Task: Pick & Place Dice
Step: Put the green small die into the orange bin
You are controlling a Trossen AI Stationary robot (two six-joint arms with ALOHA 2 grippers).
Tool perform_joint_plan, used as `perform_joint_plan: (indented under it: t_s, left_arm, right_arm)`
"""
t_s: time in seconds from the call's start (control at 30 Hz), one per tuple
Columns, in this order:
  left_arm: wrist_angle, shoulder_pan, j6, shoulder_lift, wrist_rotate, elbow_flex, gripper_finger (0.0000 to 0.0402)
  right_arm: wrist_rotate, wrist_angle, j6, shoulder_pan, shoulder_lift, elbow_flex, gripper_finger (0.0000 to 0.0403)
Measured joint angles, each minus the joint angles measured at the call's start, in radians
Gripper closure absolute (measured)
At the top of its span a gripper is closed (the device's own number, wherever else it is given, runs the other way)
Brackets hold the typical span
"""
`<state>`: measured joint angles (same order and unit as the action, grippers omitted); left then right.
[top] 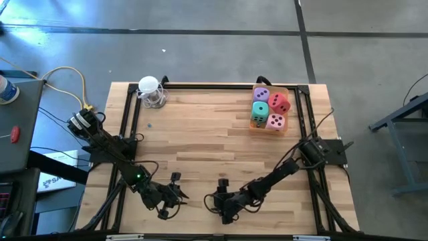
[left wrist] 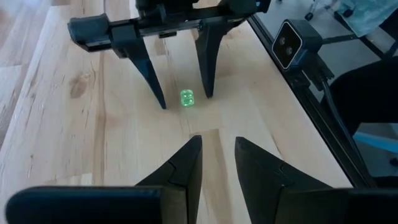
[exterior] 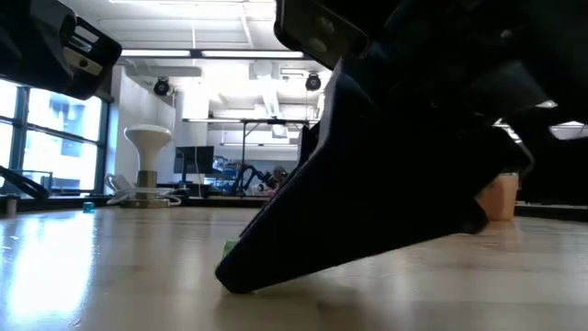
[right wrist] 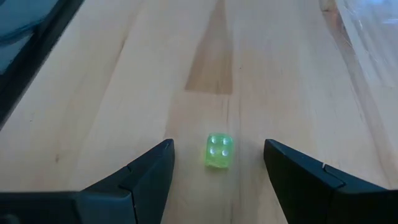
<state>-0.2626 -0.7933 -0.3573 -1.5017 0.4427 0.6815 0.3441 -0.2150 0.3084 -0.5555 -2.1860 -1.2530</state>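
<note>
Dice-wise, we see 1 small green die (right wrist: 218,151) lying between our right gripper's (right wrist: 217,163) wide-open fingers, untouched, the left gripper (left wrist: 217,163) narrow and farther.

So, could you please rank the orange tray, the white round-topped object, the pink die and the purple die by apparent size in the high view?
1. orange tray
2. white round-topped object
3. pink die and purple die: they look alike, so no ranking between them.

L pincer (left wrist: 216,163) nearly shut, R pincer (right wrist: 217,163) open, fingertips down
</note>
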Motion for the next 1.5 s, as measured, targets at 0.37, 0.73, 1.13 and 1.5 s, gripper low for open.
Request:
perform_joint_plan:
  t_s: [0.37,0.73,1.13,1.5]
  left_arm:
    - [-0.001,0.000,0.009,0.000,0.000,0.000,0.0311]
    - [0.000,0.000,0.010,0.000,0.000,0.000,0.0311]
    - [-0.012,0.010,0.013,0.000,0.018,0.000,0.0311]
    - [-0.007,0.020,-0.034,0.000,0.027,0.000,0.0311]
  right_arm:
    - [-0.004,-0.003,0.007,0.005,-0.013,-0.001,0.0178]
    - [-0.048,0.022,-0.022,0.009,-0.015,-0.001,0.0340]
    - [0.040,0.393,0.045,0.008,0.128,0.004,0.0366]
    - [0.290,1.230,0.515,0.168,0.466,0.003,0.0366]
